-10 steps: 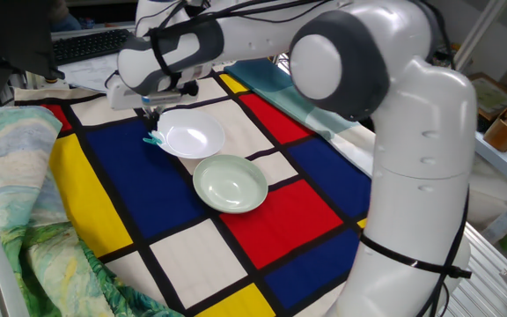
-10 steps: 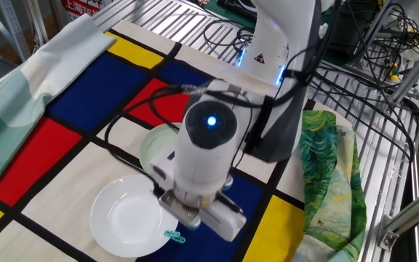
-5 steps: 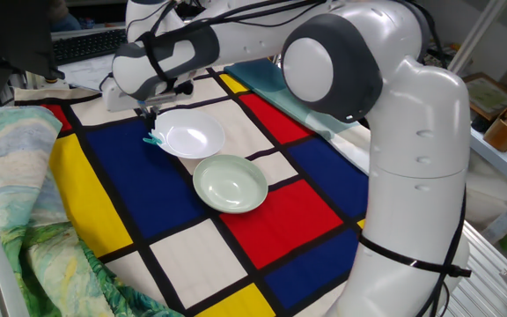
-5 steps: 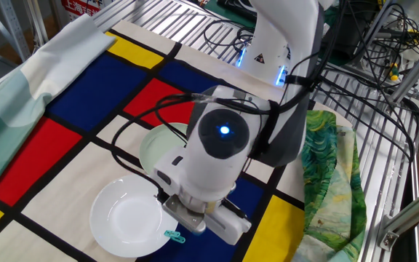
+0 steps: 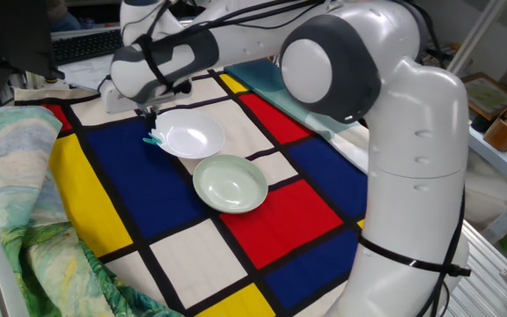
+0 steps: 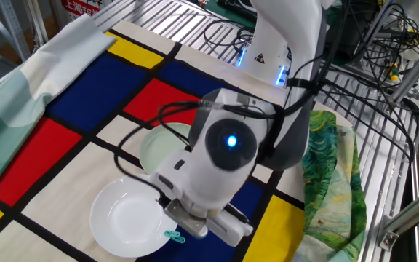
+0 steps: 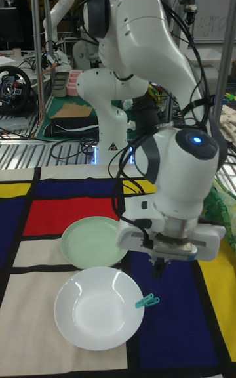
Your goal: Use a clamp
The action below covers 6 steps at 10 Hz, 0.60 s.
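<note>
Tall fixed view shows my gripper (image 7: 159, 264) hanging above the table, and the clamp (image 7: 147, 301) sits a little below and in front of my fingertips, clipped on the rim of the white bowl (image 7: 96, 308), at the bowl's edge nearest to me. I think the clamp is there because the rim is thin enough for its jaws to bite, so the bowl holds it in place for me. My fingers point down and look close together with nothing between them, but they are small and dark in this picture, so how far they stand open I cannot tell. From one fixed view the clamp (image 5: 155, 138) is just under my wrist, at the white bowl's (image 5: 189, 134) side, while the pale green bowl (image 5: 230, 183) lies behind it, touching or almost touching it. From the other fixed view I can see the fingers, and the clamp (image 6: 173, 236) shows under them. I judge that I am not holding anything now.
</note>
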{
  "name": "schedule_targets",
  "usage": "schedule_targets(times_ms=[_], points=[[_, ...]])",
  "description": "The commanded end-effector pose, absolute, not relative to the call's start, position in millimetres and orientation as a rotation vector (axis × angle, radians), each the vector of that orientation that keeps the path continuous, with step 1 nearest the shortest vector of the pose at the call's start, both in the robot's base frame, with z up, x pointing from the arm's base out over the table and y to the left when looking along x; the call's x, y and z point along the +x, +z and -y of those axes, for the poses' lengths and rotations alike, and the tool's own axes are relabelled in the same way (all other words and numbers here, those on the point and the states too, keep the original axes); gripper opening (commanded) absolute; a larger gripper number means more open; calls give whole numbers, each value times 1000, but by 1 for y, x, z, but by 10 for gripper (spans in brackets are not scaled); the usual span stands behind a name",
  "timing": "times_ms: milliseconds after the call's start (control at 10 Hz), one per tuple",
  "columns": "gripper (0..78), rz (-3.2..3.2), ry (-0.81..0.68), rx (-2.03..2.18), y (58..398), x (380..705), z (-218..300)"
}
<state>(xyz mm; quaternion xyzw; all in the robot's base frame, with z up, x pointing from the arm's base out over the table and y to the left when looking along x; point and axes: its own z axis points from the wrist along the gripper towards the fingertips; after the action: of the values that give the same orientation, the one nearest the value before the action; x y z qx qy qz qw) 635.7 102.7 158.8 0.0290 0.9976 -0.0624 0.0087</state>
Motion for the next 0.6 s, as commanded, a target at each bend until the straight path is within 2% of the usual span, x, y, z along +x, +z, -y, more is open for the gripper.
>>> schedule_targets(times_ms=[100,600], points=[[0,-3170,-271,47,160,637,-103],[0,-3144,-288,84,146,640,-110]])
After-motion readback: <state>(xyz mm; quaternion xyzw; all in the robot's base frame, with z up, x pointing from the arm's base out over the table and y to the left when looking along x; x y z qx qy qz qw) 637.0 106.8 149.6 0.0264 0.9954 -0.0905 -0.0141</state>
